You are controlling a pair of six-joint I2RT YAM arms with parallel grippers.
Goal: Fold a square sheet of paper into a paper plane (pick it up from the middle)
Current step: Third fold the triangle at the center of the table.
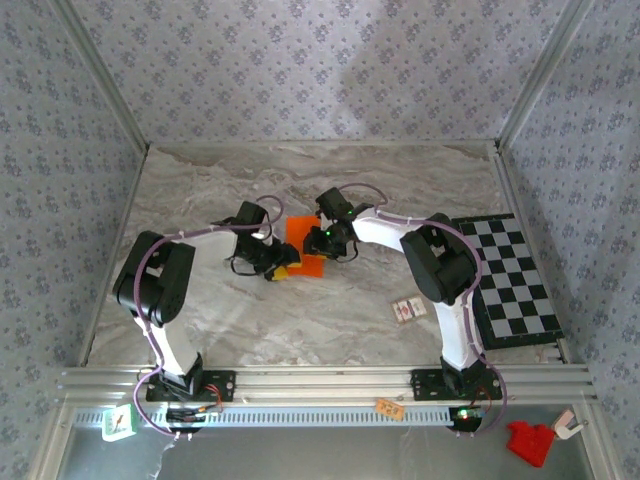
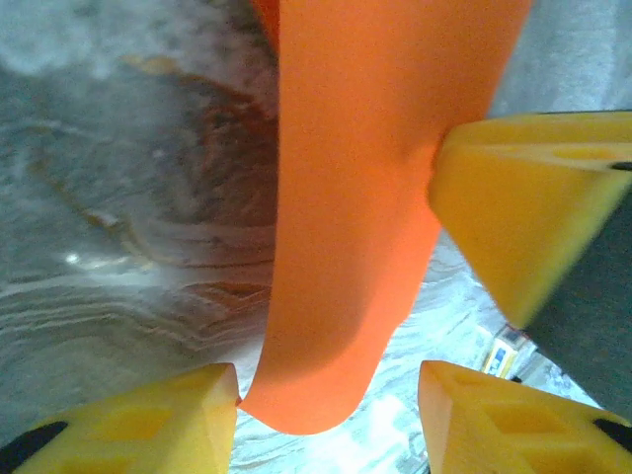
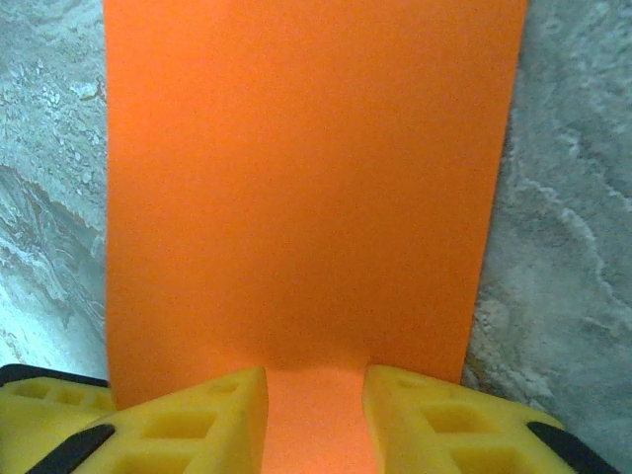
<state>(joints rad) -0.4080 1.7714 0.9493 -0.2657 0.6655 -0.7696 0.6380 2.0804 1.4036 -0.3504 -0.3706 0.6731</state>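
The square sheet of paper (image 1: 303,243), bright orange, lies mid-table between both grippers. In the left wrist view the sheet (image 2: 355,197) curves up off the marble. Its rounded free end hangs between the wide-apart fingers of my left gripper (image 2: 331,380) and brushes the corner of one finger (image 2: 212,395). Nothing is pinched there. A yellow finger of the right gripper (image 2: 513,197) touches the sheet's side. In the right wrist view the sheet (image 3: 306,178) spreads flat ahead. My right gripper (image 3: 316,380) has its tips on it, jaws partly apart, with a paper strip in the gap.
A black-and-white checkered board (image 1: 510,275) lies at the table's right edge. A small printed card (image 1: 408,310) sits in front of the right arm. Walls close in the table on three sides. A crumpled red cloth (image 1: 530,442) rests beyond the near rail.
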